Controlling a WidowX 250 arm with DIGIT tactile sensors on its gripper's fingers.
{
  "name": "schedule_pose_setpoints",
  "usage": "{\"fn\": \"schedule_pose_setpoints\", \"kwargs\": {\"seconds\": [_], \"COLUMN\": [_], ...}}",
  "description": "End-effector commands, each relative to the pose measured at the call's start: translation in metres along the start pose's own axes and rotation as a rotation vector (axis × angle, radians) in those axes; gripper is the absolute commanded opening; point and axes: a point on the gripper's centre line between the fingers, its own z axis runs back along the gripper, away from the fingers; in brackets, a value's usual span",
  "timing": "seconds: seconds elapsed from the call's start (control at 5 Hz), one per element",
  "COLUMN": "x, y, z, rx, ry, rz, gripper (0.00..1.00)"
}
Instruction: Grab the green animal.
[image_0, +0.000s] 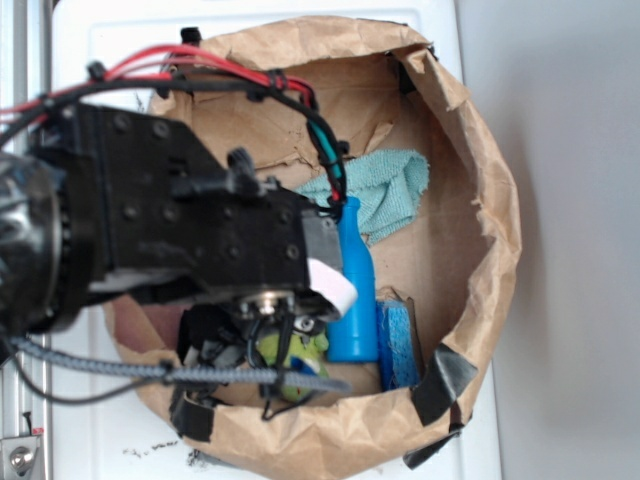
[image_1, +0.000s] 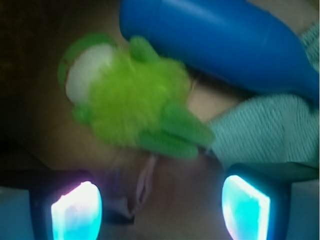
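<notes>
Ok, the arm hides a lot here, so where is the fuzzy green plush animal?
Exterior view: the fuzzy green plush animal lies low in the brown paper bag, under the hand, left of the blue plastic bottle.

Green animal (image_1: 131, 105) sits centre-left, fuzzy lime body, white patch at its 9 o'clock end, two long ears pointing to 4 o'clock. Blue bottle (image_1: 220, 42) lies across the top, at the toy's 1 o'clock, touching or just beside it. Teal cloth (image_1: 265, 132) at 3 o'clock. Hand (image_1: 160, 207) at 6 o'clock, both fingertips (image_1: 77, 212) glowing cyan, spread wide, nothing between them, toy beyond them.
</notes>
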Motion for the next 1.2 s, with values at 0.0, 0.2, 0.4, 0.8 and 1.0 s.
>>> {"fn": "schedule_pose_setpoints", "kwargs": {"seconds": [0.0,0.2,0.4,0.8,1.0], "x": [0.03,0.043,0.049,0.042,0.024], "y": [0.0,0.002,-0.002,-0.016,-0.025], "z": [0.011,0.009,0.009,-0.021,-0.026], "rx": [0.047,0.047,0.028,0.077,0.077], "ry": [-0.055,-0.047,-0.06,0.011,0.035], "rz": [0.003,0.004,-0.024,-0.083,-0.136], "gripper": [1.0,1.0,1.0,1.0,1.0]}}
